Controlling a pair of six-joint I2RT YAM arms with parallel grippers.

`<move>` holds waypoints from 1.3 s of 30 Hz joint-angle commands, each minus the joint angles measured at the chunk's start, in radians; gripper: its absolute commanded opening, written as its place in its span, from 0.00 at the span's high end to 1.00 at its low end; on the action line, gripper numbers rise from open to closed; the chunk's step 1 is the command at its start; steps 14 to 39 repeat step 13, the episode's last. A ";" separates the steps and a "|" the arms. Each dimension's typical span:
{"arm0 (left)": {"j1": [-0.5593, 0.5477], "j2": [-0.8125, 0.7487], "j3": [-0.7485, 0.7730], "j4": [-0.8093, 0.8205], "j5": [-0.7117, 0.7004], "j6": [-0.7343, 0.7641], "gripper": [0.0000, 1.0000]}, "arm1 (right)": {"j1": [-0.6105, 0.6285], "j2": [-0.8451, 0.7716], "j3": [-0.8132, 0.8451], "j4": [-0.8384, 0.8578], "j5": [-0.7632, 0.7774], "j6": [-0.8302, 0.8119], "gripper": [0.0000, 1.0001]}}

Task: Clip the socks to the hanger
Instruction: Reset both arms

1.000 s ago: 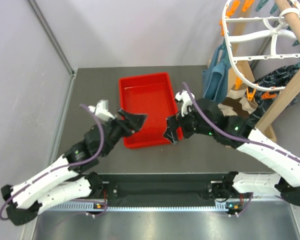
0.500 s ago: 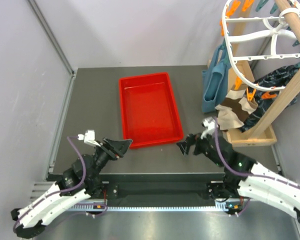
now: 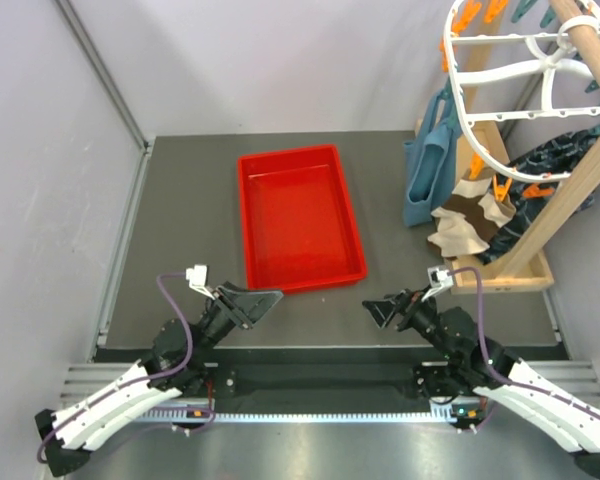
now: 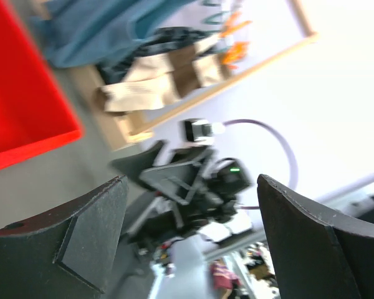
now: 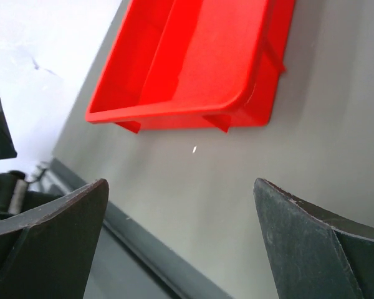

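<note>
Two beige socks point(image 3: 467, 215) with brown patches hang together under the white round hanger point(image 3: 500, 100), next to an orange peg point(image 3: 500, 188). They also show in the left wrist view point(image 4: 156, 81). My left gripper point(image 3: 263, 300) is open and empty, raised near the table's front edge, pointing right point(image 4: 192, 182). My right gripper point(image 3: 377, 309) is open and empty, near the front edge, pointing left toward the red tray point(image 5: 181, 184). Both are far from the socks.
A red tray point(image 3: 252, 215) lies mid-table, with nothing in it; it also shows in the right wrist view point(image 5: 193, 62). A teal cloth point(image 3: 427, 170) and dark navy fabric point(image 3: 550, 160) hang by the slanted wooden pole point(image 3: 580, 170) at the right.
Both arms have drawn back from beside the red tray toward the near edge of the table. Both grippers stay open and empty. The socks have not moved.
</note>
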 commanded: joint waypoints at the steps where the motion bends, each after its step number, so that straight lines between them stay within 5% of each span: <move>1: 0.000 -0.012 -0.178 0.192 0.076 -0.037 0.11 | -0.005 -0.166 -0.159 0.051 -0.026 0.139 0.00; 10: 0.000 -0.008 -0.175 0.130 0.073 -0.051 0.10 | -0.007 0.107 -0.146 0.221 -0.033 0.133 0.00; 39: 0.000 -0.008 -0.174 0.119 0.067 -0.058 0.09 | -0.007 0.083 -0.153 0.177 -0.009 0.162 0.00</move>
